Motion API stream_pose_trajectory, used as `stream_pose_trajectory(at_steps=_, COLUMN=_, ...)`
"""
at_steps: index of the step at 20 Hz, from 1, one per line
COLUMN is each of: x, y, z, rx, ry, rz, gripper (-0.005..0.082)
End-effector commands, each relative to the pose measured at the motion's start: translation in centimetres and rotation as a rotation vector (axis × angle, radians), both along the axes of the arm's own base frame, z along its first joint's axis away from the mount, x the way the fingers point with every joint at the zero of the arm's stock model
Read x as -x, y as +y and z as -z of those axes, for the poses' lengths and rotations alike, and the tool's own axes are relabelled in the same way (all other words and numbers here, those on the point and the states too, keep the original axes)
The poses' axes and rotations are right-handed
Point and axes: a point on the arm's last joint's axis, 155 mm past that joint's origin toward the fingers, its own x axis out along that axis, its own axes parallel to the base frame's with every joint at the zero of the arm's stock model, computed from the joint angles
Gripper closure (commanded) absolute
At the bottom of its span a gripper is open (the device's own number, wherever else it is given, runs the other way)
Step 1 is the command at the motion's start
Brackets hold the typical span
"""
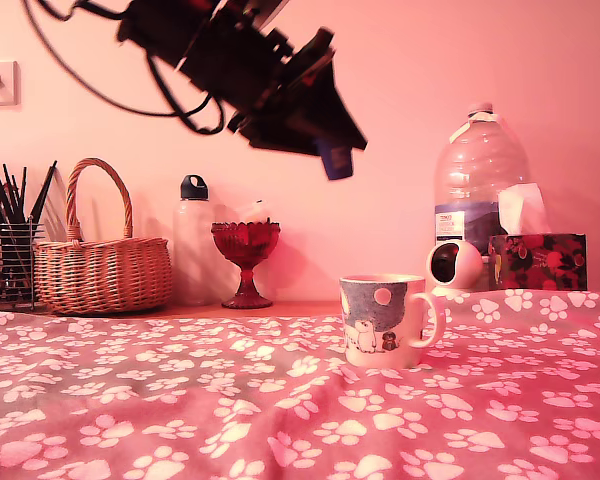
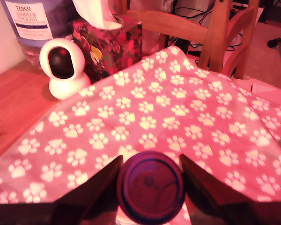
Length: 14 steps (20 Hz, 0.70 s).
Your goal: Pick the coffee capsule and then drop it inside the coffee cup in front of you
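My gripper (image 1: 338,152) hangs high in the air, shut on a dark purple coffee capsule (image 1: 335,160). In the wrist view the capsule (image 2: 150,186) shows its round foil face, pinched between the two dark fingers (image 2: 96,185). The coffee cup (image 1: 386,320), a white mug with a blue-grey dotted band and small bear figures, stands upright on the paw-print cloth, its handle toward the exterior view's right. The gripper is well above the cup and a little toward the exterior view's left of it. The cup does not appear in the wrist view.
A red glass goblet (image 1: 245,260), a white bottle (image 1: 192,240) and a wicker basket (image 1: 102,262) stand at the back left in the exterior view. A large water bottle (image 1: 478,180), a round white camera (image 2: 63,68) and a tissue box (image 2: 107,40) stand at the back right. Wooden chair (image 2: 215,33) beyond the table.
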Motion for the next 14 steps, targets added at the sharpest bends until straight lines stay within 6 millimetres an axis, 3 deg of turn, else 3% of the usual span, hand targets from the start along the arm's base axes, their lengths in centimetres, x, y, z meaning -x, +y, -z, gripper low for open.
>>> stream_pose_trajectory(at_steps=1, x=-0.5, y=-0.3, z=1.3, rx=-0.020, ry=0.037, rz=0.003, gripper=0.0468)
stream_pose_trajectory(at_steps=7, x=-1.6, y=-1.3, z=2.1, rx=-0.059, ry=0.088, rz=0.007, gripper=0.0468)
stream_pose_trajectory(at_steps=14, x=-3.2, y=-2.9, z=5.5, rx=-0.126, ry=0.172, rz=0.020, gripper=0.0468)
